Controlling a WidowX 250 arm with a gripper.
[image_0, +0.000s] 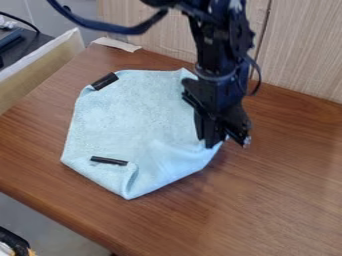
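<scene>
Nearest us: counter (267, 215), under partly folded cloth (127, 117).
Cloth's two left corners lie flat, right side is bunched up; at its right edge is gripper (211, 137), open or closed we cannot tell.

The thin, pale blue fabric cloth (127, 117) is one colour, with fine, slightly darker flecks toward its 12 o'clock side and a plainer look toward 5 o'clock. The two short, flat strips on it, at 11 o'clock (105, 81) and 7 o'clock (109, 160), are solid black. At 3 o'clock on the cloth, the two-finger robot gripper (211, 142) is black. The reddish-brown wooden tabletop (287, 200) has darker streaks of grain. At the view's 1 o'clock, the light beige wood panel (300, 50) has fine, near-vertical streaks; at 11 o'clock, the thick curved cable (110, 26) is dark blue.
</scene>
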